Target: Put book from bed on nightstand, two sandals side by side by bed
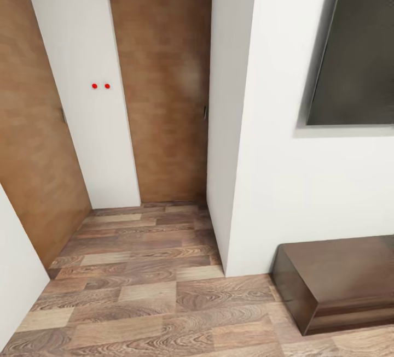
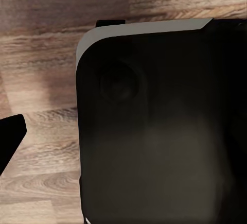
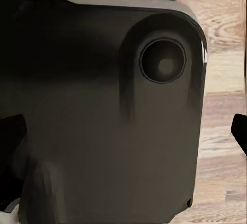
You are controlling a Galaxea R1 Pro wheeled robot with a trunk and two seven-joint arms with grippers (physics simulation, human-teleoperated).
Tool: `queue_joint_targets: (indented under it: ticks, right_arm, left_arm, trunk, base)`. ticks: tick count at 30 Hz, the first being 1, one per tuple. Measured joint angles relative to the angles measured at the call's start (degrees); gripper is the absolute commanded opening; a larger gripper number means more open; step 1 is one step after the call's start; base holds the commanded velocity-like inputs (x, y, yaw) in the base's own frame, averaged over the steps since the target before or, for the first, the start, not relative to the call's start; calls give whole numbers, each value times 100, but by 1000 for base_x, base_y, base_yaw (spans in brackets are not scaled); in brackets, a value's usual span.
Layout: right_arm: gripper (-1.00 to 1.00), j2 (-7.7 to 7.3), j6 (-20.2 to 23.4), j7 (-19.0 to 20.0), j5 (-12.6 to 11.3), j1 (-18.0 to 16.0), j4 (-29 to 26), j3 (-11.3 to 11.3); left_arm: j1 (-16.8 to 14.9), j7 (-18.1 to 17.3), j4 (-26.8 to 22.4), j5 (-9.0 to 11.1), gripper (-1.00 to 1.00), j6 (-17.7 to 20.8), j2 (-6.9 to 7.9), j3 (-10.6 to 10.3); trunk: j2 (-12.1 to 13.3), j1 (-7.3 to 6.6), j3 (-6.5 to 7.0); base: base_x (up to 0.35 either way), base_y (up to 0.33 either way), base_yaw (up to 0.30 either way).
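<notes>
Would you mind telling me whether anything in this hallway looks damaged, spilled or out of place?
Nothing stands out. The two brown doors are shut and look intact, the white wall and wood floor are clean, and the dark wooden cabinet sits squarely against the wall. The only curiosity is two small red dots on the wall between the doors.

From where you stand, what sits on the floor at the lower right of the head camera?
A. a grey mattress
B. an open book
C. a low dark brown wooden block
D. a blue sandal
C: a low dark brown wooden block rests on the wood-plank floor against the white wall, below a dark framed panel.
</notes>
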Motion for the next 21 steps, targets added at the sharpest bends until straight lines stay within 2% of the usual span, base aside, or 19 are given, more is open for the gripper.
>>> queue_joint_targets:
  ticks: [10,18,21]
  right_arm:
    - [100,58,53,-58,-6,-34,-903,3]
    - [100,91,89,-75,-9,-386,-1059,3]
    - [100,152,116,-162,-8,-605,-1082,3]
  left_arm:
    - [-1,0,-1,0,100,-48,1,0]
    - [-3,0,-1,0,100,-167,1,0]
    - [-2,0,-1,3,100,-188,-4,9]
  trunk:
    - [0,0,0]
    - [0,0,0]
    - [0,0,0]
  base:
    - [3,2,-29]
    - [0,0,-4]
    - [0,0,0]
